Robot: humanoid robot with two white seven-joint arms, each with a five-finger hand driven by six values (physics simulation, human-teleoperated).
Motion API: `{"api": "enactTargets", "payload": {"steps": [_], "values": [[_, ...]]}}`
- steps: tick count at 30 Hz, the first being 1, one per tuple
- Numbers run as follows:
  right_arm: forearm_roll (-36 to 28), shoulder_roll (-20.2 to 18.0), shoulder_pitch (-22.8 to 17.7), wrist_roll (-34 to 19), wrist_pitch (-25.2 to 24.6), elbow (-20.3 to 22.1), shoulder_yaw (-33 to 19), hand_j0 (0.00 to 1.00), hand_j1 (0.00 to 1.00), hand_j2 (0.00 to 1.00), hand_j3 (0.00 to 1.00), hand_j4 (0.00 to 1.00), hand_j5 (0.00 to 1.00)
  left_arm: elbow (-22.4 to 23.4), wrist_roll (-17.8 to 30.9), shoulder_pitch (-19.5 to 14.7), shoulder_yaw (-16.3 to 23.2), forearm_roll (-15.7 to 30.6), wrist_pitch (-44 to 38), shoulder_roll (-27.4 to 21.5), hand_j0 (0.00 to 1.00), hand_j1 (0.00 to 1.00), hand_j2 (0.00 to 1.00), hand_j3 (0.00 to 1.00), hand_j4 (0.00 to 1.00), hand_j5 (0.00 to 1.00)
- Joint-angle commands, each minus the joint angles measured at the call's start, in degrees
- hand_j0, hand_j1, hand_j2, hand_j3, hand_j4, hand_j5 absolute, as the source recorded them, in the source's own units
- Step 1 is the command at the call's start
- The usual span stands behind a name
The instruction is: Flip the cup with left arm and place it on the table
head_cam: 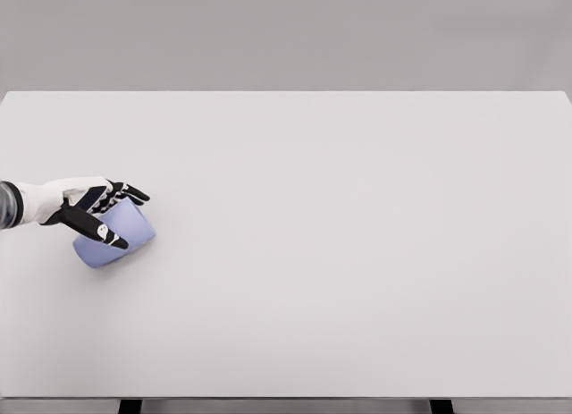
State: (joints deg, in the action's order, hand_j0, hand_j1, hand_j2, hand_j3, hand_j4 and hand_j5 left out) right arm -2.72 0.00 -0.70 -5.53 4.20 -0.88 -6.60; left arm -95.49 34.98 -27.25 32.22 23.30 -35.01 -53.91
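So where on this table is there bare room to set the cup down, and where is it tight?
Nearly all of the white table is bare: the whole stretch right of the left hand, the strip along the far edge, and the strip along the near edge below the hand. The only occupied patch is at the left edge, where the hand grips the tilted lavender cup.

The cup (114,236) is a plain pale lavender-blue. The left hand (89,210) is white across the back with black fingers. The table (357,253) is plain off-white, against a grey wall.
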Motion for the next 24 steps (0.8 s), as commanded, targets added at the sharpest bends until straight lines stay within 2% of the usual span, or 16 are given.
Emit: {"api": "enactTargets", "payload": {"steps": [1, 8, 24], "values": [[0.0, 0.0, 0.0, -0.01, 0.02, 0.0, 0.0, 1.0, 1.0, 1.0, 1.0, 1.0, 1.0, -0.05, 0.02, 0.0, -0.22, -0.09, 0.01, -0.05, 0.69, 0.69, 0.69, 0.69, 0.69, 0.69], [0.0, 0.0, 0.0, -0.01, 0.02, 0.0, 0.0, 1.0, 1.0, 1.0, 1.0, 1.0, 1.0, -0.05, 0.02, -0.62, -0.57, -0.18, 0.01, -0.05, 0.53, 0.53, 0.53, 0.53, 0.53, 0.53], [0.0, 0.0, 0.0, -0.01, -0.07, 0.0, -0.08, 1.0, 1.0, 1.0, 1.0, 1.0, 1.0, -1.19, 0.02, -0.53, -6.29, 0.43, 0.01, -0.23, 0.45, 0.45, 0.45, 0.45, 0.45, 0.45]]}}
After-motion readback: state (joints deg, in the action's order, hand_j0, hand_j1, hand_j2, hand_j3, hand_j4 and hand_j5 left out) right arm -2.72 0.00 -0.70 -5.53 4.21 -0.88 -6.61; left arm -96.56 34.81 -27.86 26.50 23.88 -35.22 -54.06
